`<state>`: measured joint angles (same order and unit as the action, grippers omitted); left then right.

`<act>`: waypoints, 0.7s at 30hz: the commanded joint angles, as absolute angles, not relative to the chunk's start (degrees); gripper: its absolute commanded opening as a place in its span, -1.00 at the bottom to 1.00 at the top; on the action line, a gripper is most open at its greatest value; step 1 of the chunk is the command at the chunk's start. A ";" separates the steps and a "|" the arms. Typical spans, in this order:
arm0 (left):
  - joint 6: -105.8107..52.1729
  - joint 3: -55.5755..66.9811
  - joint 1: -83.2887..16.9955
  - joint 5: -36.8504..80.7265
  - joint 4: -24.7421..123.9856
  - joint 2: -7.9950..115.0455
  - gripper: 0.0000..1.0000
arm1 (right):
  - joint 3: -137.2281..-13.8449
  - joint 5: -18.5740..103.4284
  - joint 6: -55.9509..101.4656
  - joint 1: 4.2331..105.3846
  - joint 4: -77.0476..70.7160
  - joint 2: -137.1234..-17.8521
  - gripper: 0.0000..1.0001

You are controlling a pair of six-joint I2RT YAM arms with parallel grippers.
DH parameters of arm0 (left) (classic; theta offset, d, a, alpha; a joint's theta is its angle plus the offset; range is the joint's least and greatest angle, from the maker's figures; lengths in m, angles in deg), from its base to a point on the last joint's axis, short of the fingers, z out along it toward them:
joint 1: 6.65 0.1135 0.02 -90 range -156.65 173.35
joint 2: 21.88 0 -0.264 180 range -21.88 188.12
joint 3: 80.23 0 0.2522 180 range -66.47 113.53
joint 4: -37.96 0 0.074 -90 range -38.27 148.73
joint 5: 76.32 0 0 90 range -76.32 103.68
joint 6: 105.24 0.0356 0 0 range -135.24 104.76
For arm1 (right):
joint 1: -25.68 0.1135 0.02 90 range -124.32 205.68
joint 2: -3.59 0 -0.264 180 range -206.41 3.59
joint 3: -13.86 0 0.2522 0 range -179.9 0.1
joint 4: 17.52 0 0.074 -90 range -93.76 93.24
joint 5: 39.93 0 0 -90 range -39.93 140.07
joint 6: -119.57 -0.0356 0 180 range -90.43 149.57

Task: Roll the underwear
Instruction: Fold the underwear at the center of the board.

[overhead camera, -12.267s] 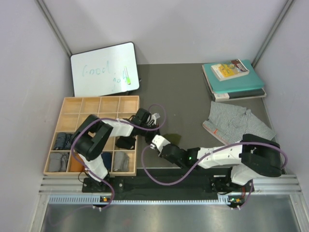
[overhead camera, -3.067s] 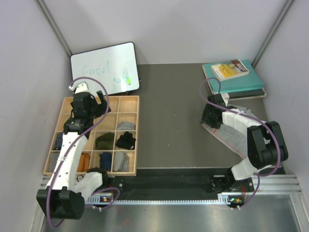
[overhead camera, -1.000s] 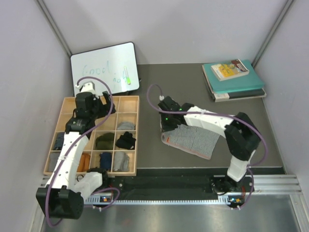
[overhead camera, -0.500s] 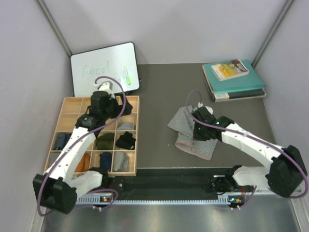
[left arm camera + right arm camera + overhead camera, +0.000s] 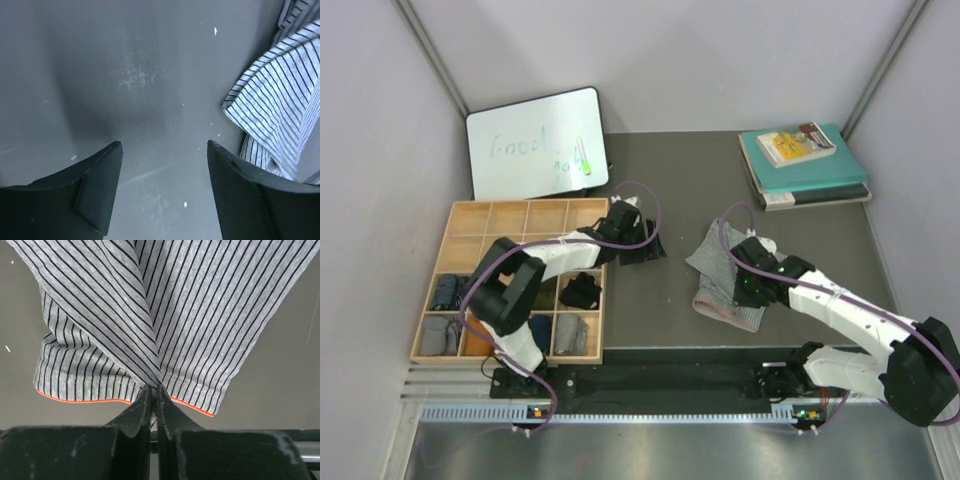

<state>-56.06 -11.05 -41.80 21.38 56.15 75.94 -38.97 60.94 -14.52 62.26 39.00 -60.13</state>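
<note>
A grey-and-white striped underwear (image 5: 712, 262) with an orange-edged hem lies bunched and partly folded on the dark table, right of centre. My right gripper (image 5: 738, 295) is shut on a pinch of its cloth just above the hem, and the right wrist view shows the same right gripper (image 5: 154, 387) with the underwear (image 5: 200, 315) fanning out beyond it. My left gripper (image 5: 645, 250) hovers open over bare table just right of the wooden tray. In the left wrist view the left gripper (image 5: 165, 147) holds nothing, and the underwear (image 5: 280, 100) lies apart at the right edge.
A wooden compartment tray (image 5: 460, 215) with several rolled cloth items stands at the left. A whiteboard (image 5: 535, 145) leans at the back left. Teal books (image 5: 805, 160) are stacked at the back right. Grey walls close in both sides.
My left arm swung from above the tray to the table beside it, its jaws now open. My right gripper pulled the underwear's edge rightward, folding it over itself.
</note>
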 commanded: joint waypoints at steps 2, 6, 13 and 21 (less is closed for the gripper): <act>-61.11 -6.62 -44.08 26.95 45.49 81.21 0.36 | -38.14 60.09 -15.34 61.98 36.76 -58.98 -1.00; -62.08 -3.64 -45.67 27.47 45.22 84.72 0.35 | -37.96 59.12 -15.16 61.98 35.79 -59.51 -1.00; -61.56 1.38 -47.87 27.30 49.17 90.44 0.28 | -37.17 57.72 -15.08 61.89 34.03 -60.04 -1.00; -60.41 3.32 -48.83 24.66 53.57 93.60 -0.06 | -36.64 57.45 -14.90 61.98 33.68 -59.78 -1.00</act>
